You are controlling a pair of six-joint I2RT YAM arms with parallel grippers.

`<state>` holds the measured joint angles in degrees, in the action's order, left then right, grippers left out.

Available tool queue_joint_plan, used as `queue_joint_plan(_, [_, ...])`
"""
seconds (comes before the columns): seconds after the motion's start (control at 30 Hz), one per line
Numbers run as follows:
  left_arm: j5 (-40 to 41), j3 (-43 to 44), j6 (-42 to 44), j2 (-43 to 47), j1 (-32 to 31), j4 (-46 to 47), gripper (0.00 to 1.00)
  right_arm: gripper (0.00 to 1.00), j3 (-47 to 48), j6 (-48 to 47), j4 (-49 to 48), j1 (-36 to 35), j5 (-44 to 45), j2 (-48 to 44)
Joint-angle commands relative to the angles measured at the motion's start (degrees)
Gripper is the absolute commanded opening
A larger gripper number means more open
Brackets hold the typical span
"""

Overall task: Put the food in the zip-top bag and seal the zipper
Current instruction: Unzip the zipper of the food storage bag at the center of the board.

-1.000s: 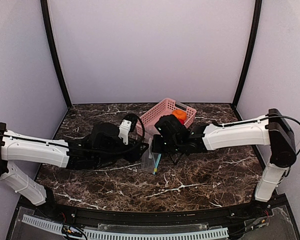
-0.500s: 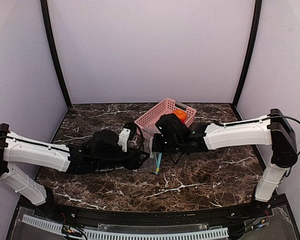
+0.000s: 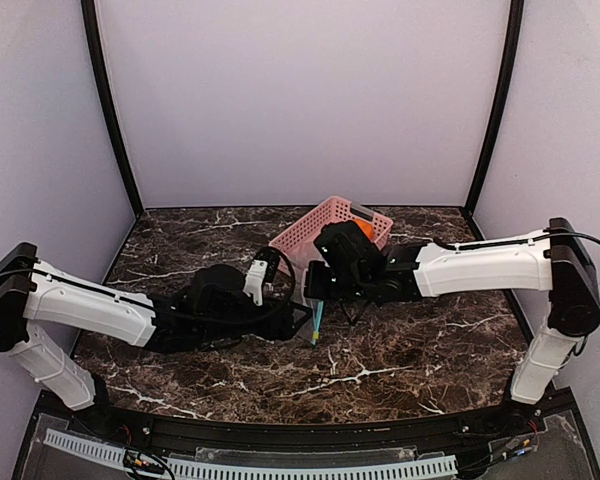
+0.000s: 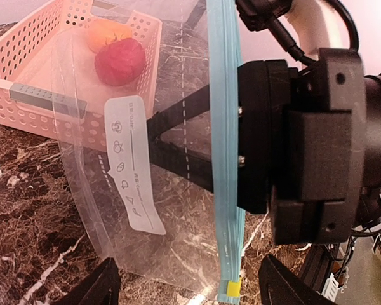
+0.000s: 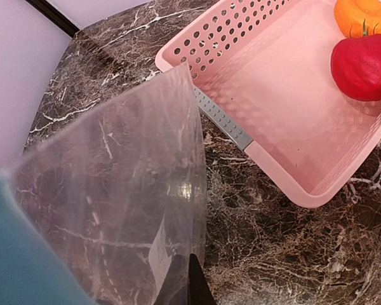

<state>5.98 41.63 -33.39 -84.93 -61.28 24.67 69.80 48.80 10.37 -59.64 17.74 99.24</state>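
Note:
The clear zip-top bag (image 4: 171, 210) hangs upright over the table with its white label (image 4: 133, 166) facing me. Its teal-blue zipper (image 4: 224, 159) runs vertically and also shows in the top view (image 3: 317, 325). My right gripper (image 3: 314, 293) is shut on the bag, its thin fingers (image 4: 178, 149) pinching the film near the zipper; they show in the right wrist view (image 5: 189, 270). My left gripper (image 4: 190, 291) is open, its fingertips either side of the bag's lower end, not touching. The orange food (image 5: 362, 14) and red food (image 5: 366, 67) lie in the basket.
The pink slotted basket (image 3: 308, 230) stands at the back centre, just behind the bag, with both foods in its far corner. Its rim (image 5: 292, 184) is close to the right gripper. Dark marble table (image 3: 410, 350), walls on three sides.
My left arm has reached right and forward, bringing its open gripper up to the bag's lower end. The right gripper has held the bag almost still, shifting slightly.

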Motion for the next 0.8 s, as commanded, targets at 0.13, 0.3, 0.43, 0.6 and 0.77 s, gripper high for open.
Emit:
queue_joint_plan(0.13, [3.14, 1.77, -0.04, -2.95, 0.19, 2.9, 0.79, 0.0, 0.87, 1.12, -0.86, -0.64, -0.83, -2.72])
queue_joint_plan(0.3, [6.12, 2.4, 0.89, -3.94, 0.19, 2.49, 0.79, 0.0, 0.76, 1.13, -1.23, -0.65, -1.14, -3.21])
queue_joint_plan(0.43, [6.37, 2.87, 1.63, -4.3, 0.19, 3.62, 0.8, 0.0, 0.3, 1.12, -1.38, -0.64, -1.13, -3.24])
queue_joint_plan(0.6, [2.44, 3.51, 2.76, -5.06, 0.15, 6.69, 0.81, 0.0, 0.03, 1.13, -1.38, -0.65, -1.21, -3.08])
queue_joint_plan(0.77, [1.56, 3.07, 2.14, -5.46, 0.16, 8.9, 0.81, 0.0, -0.1, 1.14, -1.32, -0.65, -0.96, -3.18])
